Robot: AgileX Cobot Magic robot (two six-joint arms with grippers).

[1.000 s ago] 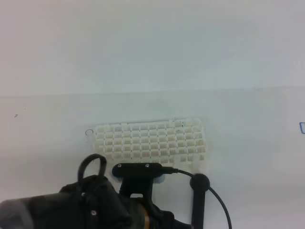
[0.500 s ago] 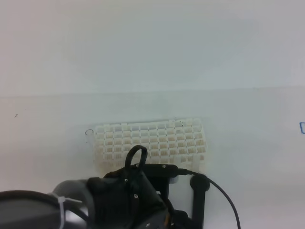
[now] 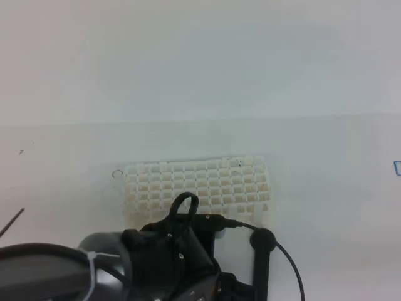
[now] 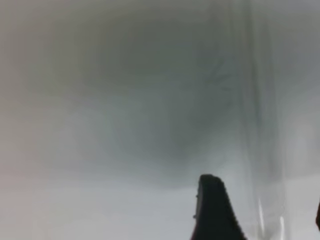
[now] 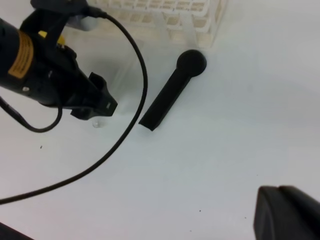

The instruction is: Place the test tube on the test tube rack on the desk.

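The test tube rack (image 3: 195,184) sits mid-bench (image 3: 313,75), open room behind it. Left end effector (image 4: 260,210) spread, blurred test tube (image 4: 260,150) between its fingers; right end effector (image 5: 285,212) together, cut off.

I'm looking at a lab bench setup, white test tube rack (image 3: 197,185) mid-frame, bare white desk (image 3: 326,188), plain pale wall behind

The rack (image 3: 195,185) at mid-frame is creamy white, a lattice of small square holes, on a plain white desk (image 3: 326,188). The arm (image 3: 156,263) at the lower left is black with a yellow band, and the knobbed rod (image 5: 172,90) is black. The tube (image 4: 260,130) at the right of the left wrist view is clear and colourless.
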